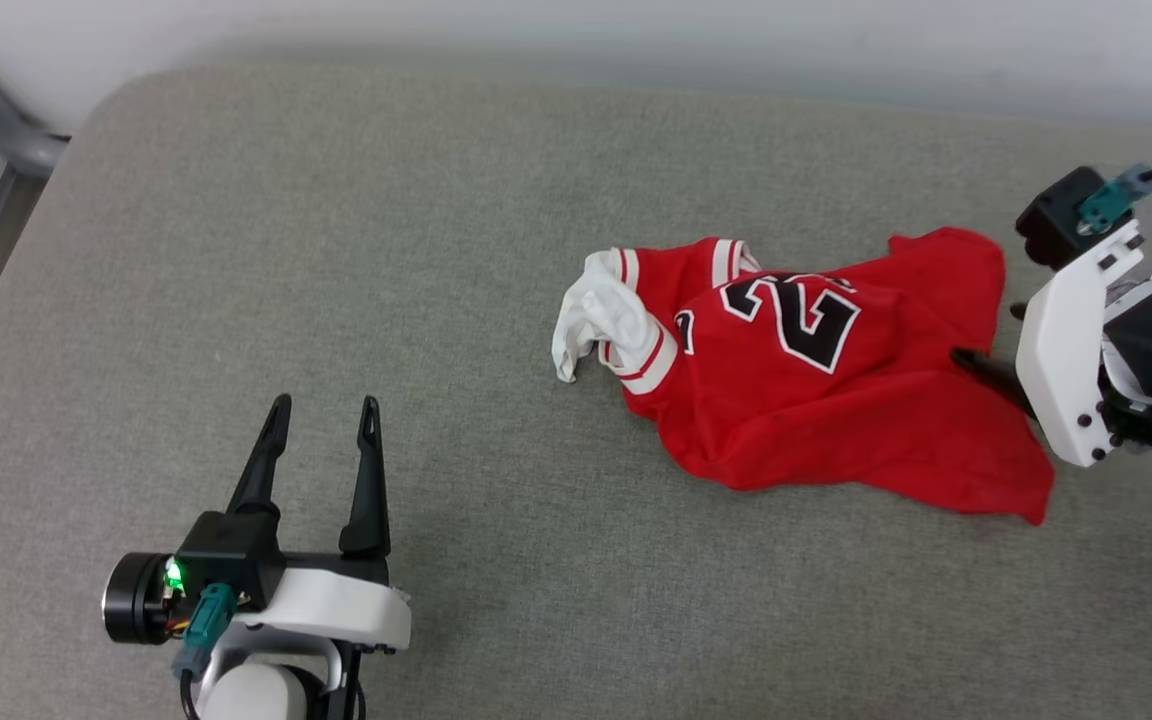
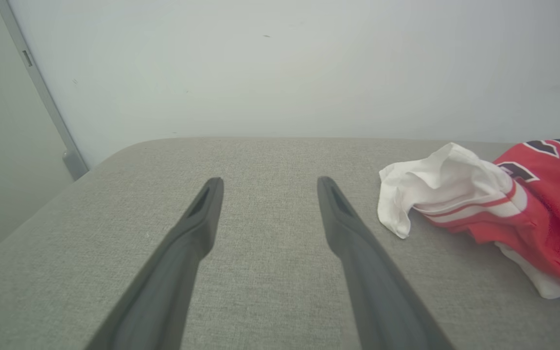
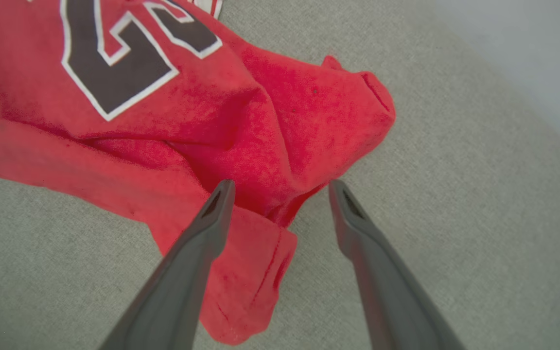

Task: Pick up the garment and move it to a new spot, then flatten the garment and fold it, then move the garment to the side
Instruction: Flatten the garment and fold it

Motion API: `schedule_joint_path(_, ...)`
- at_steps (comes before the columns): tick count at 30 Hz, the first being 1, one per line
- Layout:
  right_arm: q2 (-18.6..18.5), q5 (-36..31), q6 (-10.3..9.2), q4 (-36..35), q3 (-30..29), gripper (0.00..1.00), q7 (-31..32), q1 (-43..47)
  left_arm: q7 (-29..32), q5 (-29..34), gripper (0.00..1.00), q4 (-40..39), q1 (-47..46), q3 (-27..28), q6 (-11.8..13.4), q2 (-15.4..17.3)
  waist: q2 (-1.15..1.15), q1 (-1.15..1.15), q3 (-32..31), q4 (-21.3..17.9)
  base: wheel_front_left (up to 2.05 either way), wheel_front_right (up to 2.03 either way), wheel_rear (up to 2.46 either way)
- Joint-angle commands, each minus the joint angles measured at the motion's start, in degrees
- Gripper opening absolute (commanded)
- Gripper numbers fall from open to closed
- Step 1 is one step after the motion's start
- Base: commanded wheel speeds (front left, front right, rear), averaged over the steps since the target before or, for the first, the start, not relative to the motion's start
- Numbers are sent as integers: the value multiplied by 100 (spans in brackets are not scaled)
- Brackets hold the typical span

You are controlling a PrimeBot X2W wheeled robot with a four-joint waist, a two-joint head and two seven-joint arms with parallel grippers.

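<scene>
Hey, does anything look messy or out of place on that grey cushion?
Yes: the red jersey T-shirt with white sleeves lies crumpled on the grey fabric cushion, its black number creased, one white sleeve bunched up and a red corner folded over. No damage shows.

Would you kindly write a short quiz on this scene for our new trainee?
1. Fill in: the left hand, over the grey cushion, has its jaws ____.
2. Which hand reaches the red edge of the garment? A: the left hand. B: the right hand.
3. True or false: the garment lies neatly folded.
Key: 1 open; 2 B; 3 false.
</scene>
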Motion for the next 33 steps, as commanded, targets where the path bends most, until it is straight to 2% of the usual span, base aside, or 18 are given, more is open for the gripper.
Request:
schedule_joint_path(1,-51,57,-6,42,154,100,166,-151,-15,-12,100,-32,-99,-8,20,-9,0,-1,160,92,0,0,0)
schedule_joint_path(5,-2,95,-6,218,619,100,468,-376,-15,-51,100,-89,-212,-55,41,-15,0,-1,390,182,0,0,0)
schedule_joint_path(15,256,209,-4,1231,1757,100,318,-131,-15,-191,100,-101,-385,-223,155,-15,0,-1,665,299,0,0,0)
schedule_joint_path(18,292,280,-5,1366,1903,100,136,-97,-14,-193,100,-88,-391,-222,175,-16,0,-1,662,290,0,0,0)
schedule_joint_path(19,335,294,-4,1426,2049,39,-48,-141,-15,-175,100,-68,-374,-205,189,-16,0,-1,632,251,0,0,0)
schedule_joint_path(20,359,319,-4,1434,2059,0,-198,-219,-15,-163,100,-50,-364,-190,190,-16,0,-1,607,227,0,0,0)
schedule_joint_path(26,337,478,-5,1301,2020,0,-942,-661,-15,-90,100,64,-283,-163,138,-16,0,-1,360,109,0,0,0)
schedule_joint_path(33,-51,616,-5,590,1950,0,-1930,-835,-15,-39,100,166,-28,-124,135,-16,0,-1,-205,-41,0,0,0)
